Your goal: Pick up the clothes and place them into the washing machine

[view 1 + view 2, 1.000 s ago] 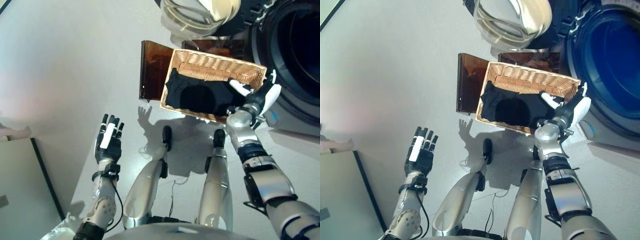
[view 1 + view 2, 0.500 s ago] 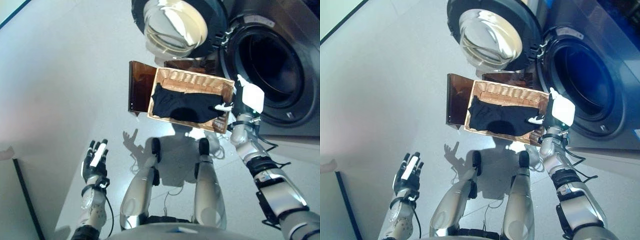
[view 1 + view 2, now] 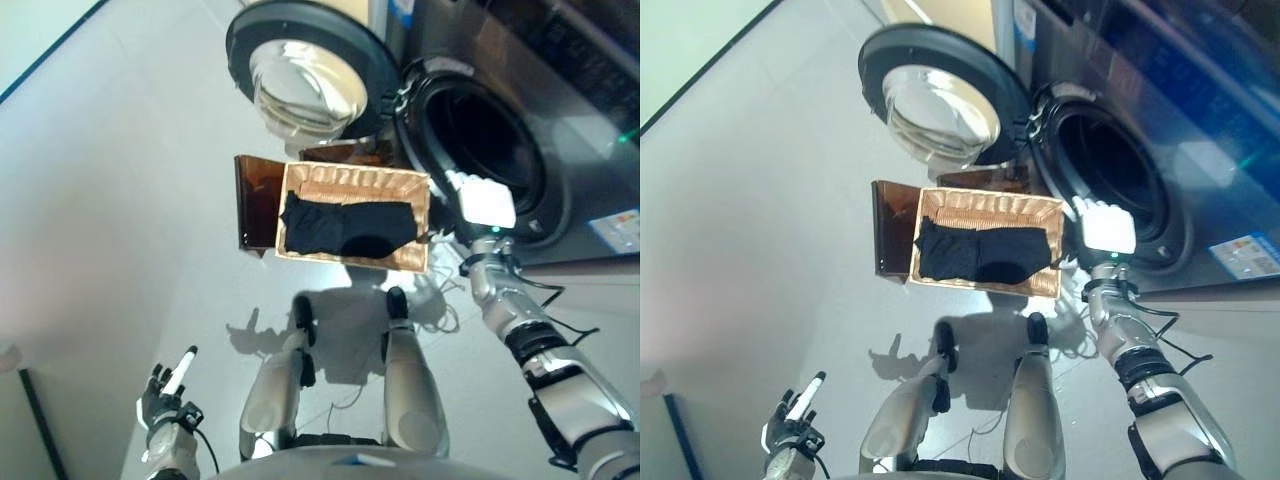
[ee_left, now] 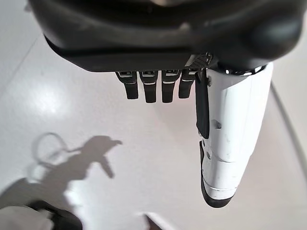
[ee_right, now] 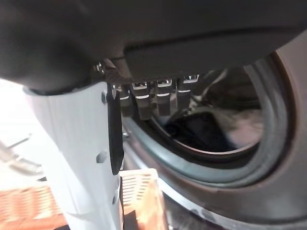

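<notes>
Black clothes [image 3: 345,226] lying flat lengthwise in rectangular woven wicker basket [image 3: 352,189], round washing machine [image 3: 478,150] drum open, right hand [image 3: 484,203] empty, fingers relaxed, left hand [image 3: 165,385] fingers straight

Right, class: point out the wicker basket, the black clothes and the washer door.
wicker basket [image 3: 416,252]: left eye view, right wall.
black clothes [image 3: 320,226]: left eye view, middle of the cloth.
washer door [image 3: 940,117]: right eye view, glass centre.
</notes>
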Controlling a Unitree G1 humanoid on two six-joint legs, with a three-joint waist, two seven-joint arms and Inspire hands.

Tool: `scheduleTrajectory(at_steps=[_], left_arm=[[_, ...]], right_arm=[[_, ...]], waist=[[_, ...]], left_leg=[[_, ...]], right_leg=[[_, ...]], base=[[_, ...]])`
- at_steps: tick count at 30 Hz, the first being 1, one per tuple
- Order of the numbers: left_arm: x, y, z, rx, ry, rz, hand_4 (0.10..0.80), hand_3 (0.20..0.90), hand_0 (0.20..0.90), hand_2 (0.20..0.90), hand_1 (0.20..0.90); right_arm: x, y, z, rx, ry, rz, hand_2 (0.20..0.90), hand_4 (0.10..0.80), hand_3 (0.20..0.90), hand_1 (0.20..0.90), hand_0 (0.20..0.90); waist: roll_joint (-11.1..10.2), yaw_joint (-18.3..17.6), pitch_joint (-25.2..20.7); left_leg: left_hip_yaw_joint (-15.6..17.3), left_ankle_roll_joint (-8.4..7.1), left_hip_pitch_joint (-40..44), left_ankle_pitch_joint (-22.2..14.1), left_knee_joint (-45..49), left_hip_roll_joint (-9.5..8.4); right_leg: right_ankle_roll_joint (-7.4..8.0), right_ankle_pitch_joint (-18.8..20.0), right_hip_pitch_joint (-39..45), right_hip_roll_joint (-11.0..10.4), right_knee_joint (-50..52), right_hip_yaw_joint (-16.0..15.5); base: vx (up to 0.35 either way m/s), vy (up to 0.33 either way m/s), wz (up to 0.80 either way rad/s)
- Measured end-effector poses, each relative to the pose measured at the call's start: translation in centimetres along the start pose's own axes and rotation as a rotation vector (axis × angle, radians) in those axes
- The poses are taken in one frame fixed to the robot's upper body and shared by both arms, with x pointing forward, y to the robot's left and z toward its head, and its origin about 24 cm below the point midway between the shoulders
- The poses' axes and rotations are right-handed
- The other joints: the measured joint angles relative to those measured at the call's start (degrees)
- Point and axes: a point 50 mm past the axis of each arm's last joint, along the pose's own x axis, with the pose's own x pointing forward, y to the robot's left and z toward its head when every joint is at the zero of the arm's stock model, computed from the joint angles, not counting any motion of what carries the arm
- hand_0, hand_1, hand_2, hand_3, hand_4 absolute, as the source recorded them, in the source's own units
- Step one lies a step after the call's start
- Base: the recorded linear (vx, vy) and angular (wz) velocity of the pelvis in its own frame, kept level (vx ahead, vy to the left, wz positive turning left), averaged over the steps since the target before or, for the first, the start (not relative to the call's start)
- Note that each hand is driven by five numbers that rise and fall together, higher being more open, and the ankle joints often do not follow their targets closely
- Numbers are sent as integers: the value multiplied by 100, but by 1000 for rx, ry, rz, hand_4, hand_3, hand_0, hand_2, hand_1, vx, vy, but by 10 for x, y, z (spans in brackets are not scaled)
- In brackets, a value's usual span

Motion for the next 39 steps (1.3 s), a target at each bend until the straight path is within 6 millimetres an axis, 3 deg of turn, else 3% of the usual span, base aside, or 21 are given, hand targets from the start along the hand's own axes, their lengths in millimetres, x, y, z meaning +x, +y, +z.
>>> scheduleTrajectory(at_steps=[1,3,4,5,6,9,11,16,21,25,26,27,28,29,30,31,33,35,39], left_arm=[[-2,-2,-7,19,25,-7,800,900,900,900,900],[-7,-4,-20,31,71,-10,800,900,900,900,900],[-11,-8,-28,34,92,-14,800,900,900,900,900],[-13,-3,-33,38,105,-4,800,900,900,900,900],[-14,-6,-34,50,114,-13,800,900,900,900,900],[-11,-32,-25,20,92,-76,800,900,900,900,900],[-9,-36,-17,-8,53,-90,800,900,900,900,900],[-8,-47,-4,-46,-7,-117,800,900,900,900,900],[-11,-54,-12,-16,24,-141,800,900,900,900,900],[-11,-44,-24,14,80,-97,800,900,900,900,900],[-11,-42,-24,12,82,-78,800,900,900,900,900],[-10,-44,-23,3,82,-76,800,900,900,900,900],[-9,-48,-19,-3,72,-84,800,900,900,900,900],[-6,-55,-11,-11,50,-99,800,900,900,900,900],[-1,-61,3,-30,15,-108,800,900,900,900,900],[-2,-65,4,-37,6,-120,800,900,900,900,900],[-2,-69,9,-70,-21,-136,800,900,900,900,900],[-8,-80,5,-67,-11,-180,800,900,900,900,900],[-15,-89,-7,-41,24,-243,800,900,900,900,900]], right_arm=[[-1,3,1,4,8,8,900,800,900,900,900],[0,2,4,13,4,3,900,800,900,900,900],[1,-3,9,9,-25,-21,900,800,900,900,900],[4,-8,14,8,-51,-39,900,800,900,900,900],[9,-14,22,31,-68,-68,900,800,900,900,900],[10,-12,20,25,-41,-43,900,800,900,900,900],[11,-13,24,31,-59,-45,900,800,900,900,900],[11,-11,24,26,-55,-37,900,800,900,900,900],[15,-11,27,21,-45,-30,900,800,900,900,900],[21,-10,44,22,-70,-21,900,800,900,900,900],[28,-11,58,16,-87,-11,900,800,900,900,900],[33,-14,64,11,-101,-12,900,800,900,900,900],[32,-13,63,5,-103,-12,900,800,900,900,900],[31,-12,60,-4,-92,-5,900,800,900,900,900],[34,-14,62,-21,-97,-8,900,800,900,900,900],[35,-15,65,-21,-103,-9,900,800,900,900,900],[32,-12,67,-10,-100,-4,900,800,900,900,900],[33,-13,63,-17,-92,-8,900,800,900,900,900],[37,-19,63,-20,-93,-26,900,800,900,900,900]], waist=[[-30,-24,-69],[-2,-17,-189],[62,-83,-244],[133,-25,-282],[39,0,-262],[-18,-191,-267],[-15,-201,-263],[0,-253,-270],[-12,-275,-253],[-125,-175,-231],[-181,-147,-207],[-161,-88,-199],[-224,-77,-205],[-320,-167,-193],[-401,-111,-106],[-416,-97,-80],[-417,-195,-94],[-411,-222,-92],[-418,-304,-116]], left_leg=[[-341,-215,-194,33,258,-100],[-447,-136,-234,-167,3,-277],[-172,38,-226,-273,-299,-204],[-116,124,-193,-328,-402,-239],[-225,526,-227,-317,-462,-341],[71,568,-262,-306,-694,-359],[230,712,-237,-205,-779,-378],[290,791,-201,-115,-957,-480],[342,889,-112,-156,-962,-548],[671,988,133,-322,-902,-513],[854,977,236,-292,-989,-307],[825,923,188,-322,-958,-213],[770,894,140,-364,-905,-244],[695,864,119,-362,-820,-322],[582,758,9,-438,-584,-221],[492,698,4,-424,-592,-146],[296,487,119,-124,-987,42],[161,388,101,85,-1234,167],[132,359,-85,123,-1349,252]], right_leg=[[-35,1,104,-33,-43,-22],[-67,52,140,2,-174,-35],[-14,121,93,190,-250,-72],[-105,139,13,334,-226,-43],[-118,147,-187,389,-154,-7],[0,225,-263,294,-322,89],[90,384,-251,251,-490,146],[197,515,-234,122,-686,141],[250,627,-38,159,-996,217],[352,762,154,158,-1239,571],[565,563,94,85,-1434,483],[562,603,34,40,-1409,340],[676,689,142,-303,-1434,431],[782,743,283,-502,-1451,420],[839,753,512,-614,-1576,199],[817,753,534,-487,-1559,79],[603,693,567,-329,-1461,-195],[546,650,511,-202,-1440,-356],[459,591,217,-156,-1201,-463]], base=[[117,58,34],[18,62,10],[-88,73,-25],[-35,104,-61],[3,88,-60],[46,85,-12],[32,48,-44],[52,65,-7],[66,72,-8],[25,-67,-60],[31,-223,-99],[62,-365,-82],[55,-372,-19],[72,-399,32],[49,-158,31],[106,-275,36],[68,-228,40],[16,-101,30],[4,-42,15]])
